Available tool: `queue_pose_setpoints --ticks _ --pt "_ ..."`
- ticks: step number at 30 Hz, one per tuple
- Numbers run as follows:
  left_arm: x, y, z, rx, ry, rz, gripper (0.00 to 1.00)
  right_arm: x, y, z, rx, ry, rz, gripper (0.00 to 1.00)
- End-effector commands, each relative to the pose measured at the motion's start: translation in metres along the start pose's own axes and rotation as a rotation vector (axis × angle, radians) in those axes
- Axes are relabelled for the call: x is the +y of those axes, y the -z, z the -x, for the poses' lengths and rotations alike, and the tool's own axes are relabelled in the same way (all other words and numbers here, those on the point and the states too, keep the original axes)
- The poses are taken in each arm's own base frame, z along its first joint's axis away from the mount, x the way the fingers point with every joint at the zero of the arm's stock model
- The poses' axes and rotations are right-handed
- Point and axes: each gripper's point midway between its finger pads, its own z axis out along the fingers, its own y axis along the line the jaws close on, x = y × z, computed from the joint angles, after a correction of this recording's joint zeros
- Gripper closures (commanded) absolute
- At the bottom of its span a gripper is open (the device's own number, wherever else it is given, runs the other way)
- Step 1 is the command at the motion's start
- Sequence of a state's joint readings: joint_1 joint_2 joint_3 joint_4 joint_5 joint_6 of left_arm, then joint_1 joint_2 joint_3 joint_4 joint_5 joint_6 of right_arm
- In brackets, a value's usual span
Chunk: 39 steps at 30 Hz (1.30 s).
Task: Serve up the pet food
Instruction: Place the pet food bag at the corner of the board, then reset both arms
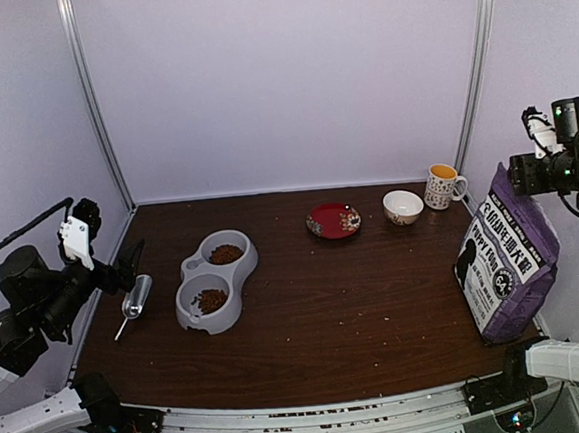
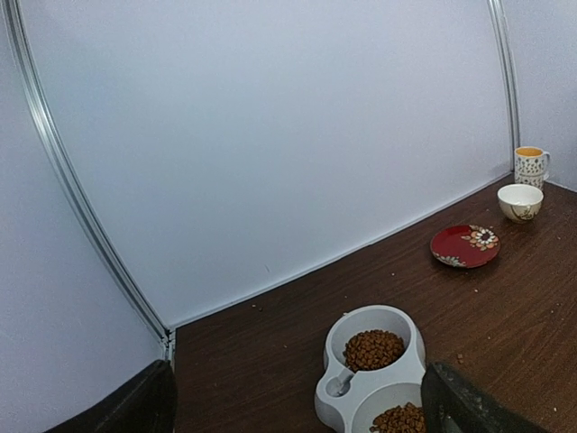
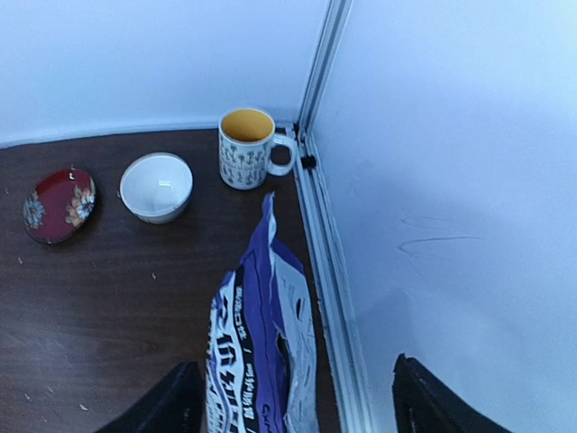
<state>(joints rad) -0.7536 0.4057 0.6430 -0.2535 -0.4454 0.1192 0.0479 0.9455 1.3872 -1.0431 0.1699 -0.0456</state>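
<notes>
Pet food (image 1: 225, 254) was seen in both wells of the grey double feeder (image 1: 217, 278) near the desk's (image 1: 356, 301) left edge. The left gripper (image 2: 297, 401) was held wide, empty; the right gripper (image 3: 293, 401) was parted over the purple bag (image 3: 248, 361).

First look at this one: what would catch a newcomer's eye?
A tall purple printed bag stands at the right edge of the table, below the open right gripper. Left of centre, a grey double pet bowl holds brown kibble in both wells, with a metal scoop lying beside it.
</notes>
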Motion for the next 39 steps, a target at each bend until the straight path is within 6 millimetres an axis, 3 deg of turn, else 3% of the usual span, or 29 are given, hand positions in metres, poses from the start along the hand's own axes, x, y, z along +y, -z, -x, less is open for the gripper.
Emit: queue_pose_setpoints --ticks 1,15,19,24,31,39 --pt "0.004 -0.002 0.009 -0.031 0.012 0.025 0.02 0.004 0.024 0.036 -0.142 -0.069 0.076 0.18" --pt "0.004 -0.001 0.013 -0.041 0.028 0.019 0.02 0.052 0.104 0.112 -0.376 -0.3 0.527 0.02" --pt "0.005 -0.001 0.012 -0.037 0.027 0.026 0.02 0.067 0.118 0.127 -0.421 -0.327 0.622 0.0" --pt "0.007 -0.002 0.011 -0.029 0.024 0.034 0.02 0.096 0.12 0.141 -0.42 -0.318 0.682 0.0" --pt "0.008 -0.003 0.008 -0.019 0.015 0.049 0.02 0.162 0.109 0.146 -0.349 -0.227 0.704 0.0" --pt "0.009 -0.004 0.006 -0.01 0.007 0.058 0.02 0.231 0.07 0.11 -0.246 -0.121 0.647 0.0"
